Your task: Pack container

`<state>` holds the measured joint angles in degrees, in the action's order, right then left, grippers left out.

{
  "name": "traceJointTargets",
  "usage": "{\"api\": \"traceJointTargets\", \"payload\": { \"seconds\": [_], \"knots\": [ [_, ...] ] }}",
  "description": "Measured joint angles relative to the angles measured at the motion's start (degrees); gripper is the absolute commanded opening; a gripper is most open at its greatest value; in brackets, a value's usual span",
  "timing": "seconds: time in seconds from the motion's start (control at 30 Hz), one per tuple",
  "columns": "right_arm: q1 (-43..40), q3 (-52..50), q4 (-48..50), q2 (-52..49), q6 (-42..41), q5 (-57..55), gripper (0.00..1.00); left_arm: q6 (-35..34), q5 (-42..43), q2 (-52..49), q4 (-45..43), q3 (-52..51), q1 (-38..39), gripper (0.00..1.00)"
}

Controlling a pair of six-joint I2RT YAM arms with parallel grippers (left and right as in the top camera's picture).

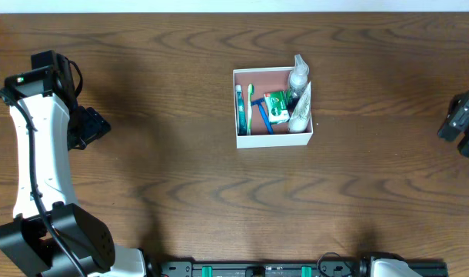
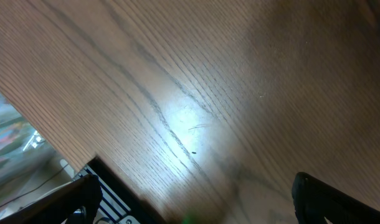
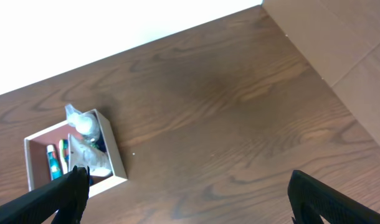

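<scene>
The container point(image 1: 274, 141) is a square white box with a pink inside, at the table's middle back. It holds a green toothbrush, a blue razor point(image 1: 250, 106), a small tube, a green packet point(image 1: 277, 106) and clear plastic bottles point(image 1: 299, 77) at its right side. It also shows in the right wrist view point(image 3: 118, 165). My left gripper point(image 2: 193, 199) is open and empty over bare wood at the far left. My right gripper point(image 3: 187, 196) is open and empty at the far right, well away from the container.
The wooden table point(image 1: 181, 185) has a dark rail point(image 1: 281, 269) along its front edge. The left arm point(image 1: 38, 146) stands along the left side. A white wall point(image 3: 84, 31) lies beyond the table's back edge.
</scene>
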<state>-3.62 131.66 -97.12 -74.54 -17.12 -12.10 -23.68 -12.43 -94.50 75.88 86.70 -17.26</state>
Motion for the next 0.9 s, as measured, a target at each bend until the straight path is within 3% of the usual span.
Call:
{"api": "traceJointTargets", "payload": {
  "seconds": [0.37,0.53,0.7,0.9],
  "knots": [
    [0.0,0.0,0.3,0.4,0.4,2.6,0.99,0.0,0.0,0.0,0.0,0.0,0.0,0.98],
    [0.0,-2.7,6.5,3.6,0.8,2.7,0.99,0.0,0.0,0.0,0.0,0.0,0.0,0.98],
    [0.0,-14.6,16.3,11.2,3.9,2.6,0.99,0.0,0.0,0.0,0.0,0.0,0.0,0.98],
    [0.1,-36.1,32.4,21.9,8.0,2.6,0.99,0.0,0.0,0.0,0.0,0.0,0.0,0.98]
  ]
}}
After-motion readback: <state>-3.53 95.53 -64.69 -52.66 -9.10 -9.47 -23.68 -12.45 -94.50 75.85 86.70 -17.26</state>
